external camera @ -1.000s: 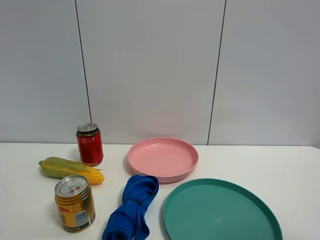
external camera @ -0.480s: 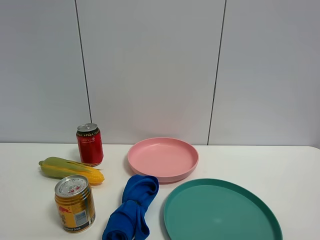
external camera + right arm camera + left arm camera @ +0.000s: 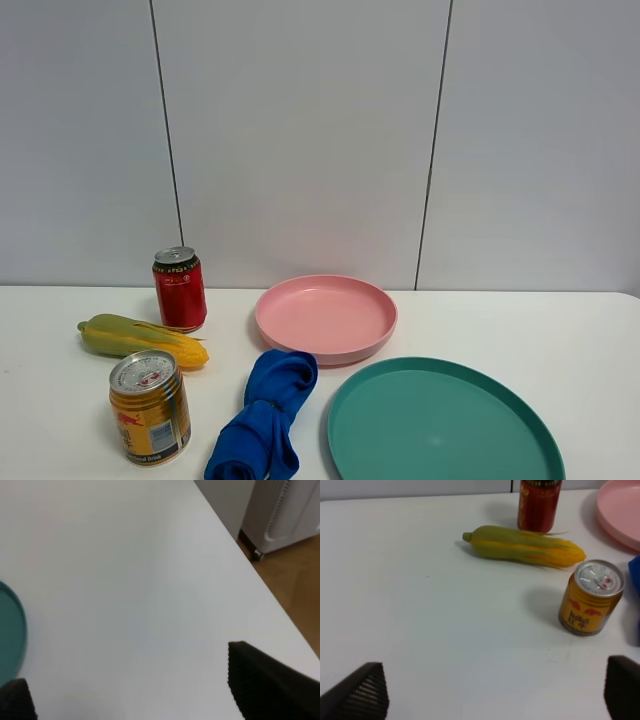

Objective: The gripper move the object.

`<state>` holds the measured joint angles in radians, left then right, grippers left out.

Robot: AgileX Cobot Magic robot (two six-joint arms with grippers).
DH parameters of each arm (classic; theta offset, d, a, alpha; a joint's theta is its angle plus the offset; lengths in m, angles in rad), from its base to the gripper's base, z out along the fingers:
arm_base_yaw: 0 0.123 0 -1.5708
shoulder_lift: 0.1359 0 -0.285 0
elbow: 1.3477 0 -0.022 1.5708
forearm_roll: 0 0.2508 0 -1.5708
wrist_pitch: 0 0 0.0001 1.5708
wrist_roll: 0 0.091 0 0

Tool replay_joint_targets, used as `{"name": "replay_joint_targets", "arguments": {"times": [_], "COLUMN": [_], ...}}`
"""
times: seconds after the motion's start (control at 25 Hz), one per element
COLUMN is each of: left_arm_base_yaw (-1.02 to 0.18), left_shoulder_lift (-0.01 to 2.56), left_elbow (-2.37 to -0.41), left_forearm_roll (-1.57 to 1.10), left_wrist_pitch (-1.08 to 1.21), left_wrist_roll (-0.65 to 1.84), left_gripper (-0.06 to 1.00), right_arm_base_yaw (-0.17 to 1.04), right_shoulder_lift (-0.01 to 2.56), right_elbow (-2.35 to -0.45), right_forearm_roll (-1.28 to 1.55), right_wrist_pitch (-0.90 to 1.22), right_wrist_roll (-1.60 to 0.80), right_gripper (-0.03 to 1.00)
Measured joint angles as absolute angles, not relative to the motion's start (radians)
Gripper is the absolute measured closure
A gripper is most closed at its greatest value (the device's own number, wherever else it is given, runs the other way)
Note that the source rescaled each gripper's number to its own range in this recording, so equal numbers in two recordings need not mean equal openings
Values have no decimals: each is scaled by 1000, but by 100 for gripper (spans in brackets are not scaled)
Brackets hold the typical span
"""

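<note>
In the exterior high view a red can (image 3: 179,288), a corn cob (image 3: 140,340), a gold can (image 3: 150,406), a crumpled blue cloth (image 3: 265,415), a pink plate (image 3: 326,316) and a teal plate (image 3: 440,425) sit on the white table. Neither gripper shows there. In the left wrist view my left gripper (image 3: 495,680) is open and empty, well short of the gold can (image 3: 591,598), the corn cob (image 3: 525,545) and the red can (image 3: 538,502). In the right wrist view my right gripper (image 3: 125,680) is open and empty over bare table beside the teal plate's rim (image 3: 10,630).
The table's right edge (image 3: 260,580) runs close to my right gripper, with wooden floor and a white unit (image 3: 285,510) beyond it. A grey panelled wall (image 3: 300,140) stands behind the table. The pink plate's rim (image 3: 622,510) shows in the left wrist view.
</note>
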<state>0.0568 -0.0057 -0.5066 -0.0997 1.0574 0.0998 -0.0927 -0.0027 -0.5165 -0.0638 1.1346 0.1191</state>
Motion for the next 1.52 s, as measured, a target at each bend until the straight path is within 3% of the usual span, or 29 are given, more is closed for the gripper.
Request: {"name": "replay_joint_targets", "arguments": {"times": [1.52], "left_arm_base_yaw": [57], "left_shoulder_lift": [-6], "left_elbow": [-507], "left_forearm_roll": [-100], "left_wrist_pitch": [1057], "left_wrist_roll": [100], "left_gripper": [-6], "right_arm_base_yaw": [-93], "right_shoulder_lift": [-3], "right_elbow": [-481], "right_forearm_roll": [-12], "right_wrist_pitch": [1059], "right_wrist_roll": [130], "right_gripper": [25]}}
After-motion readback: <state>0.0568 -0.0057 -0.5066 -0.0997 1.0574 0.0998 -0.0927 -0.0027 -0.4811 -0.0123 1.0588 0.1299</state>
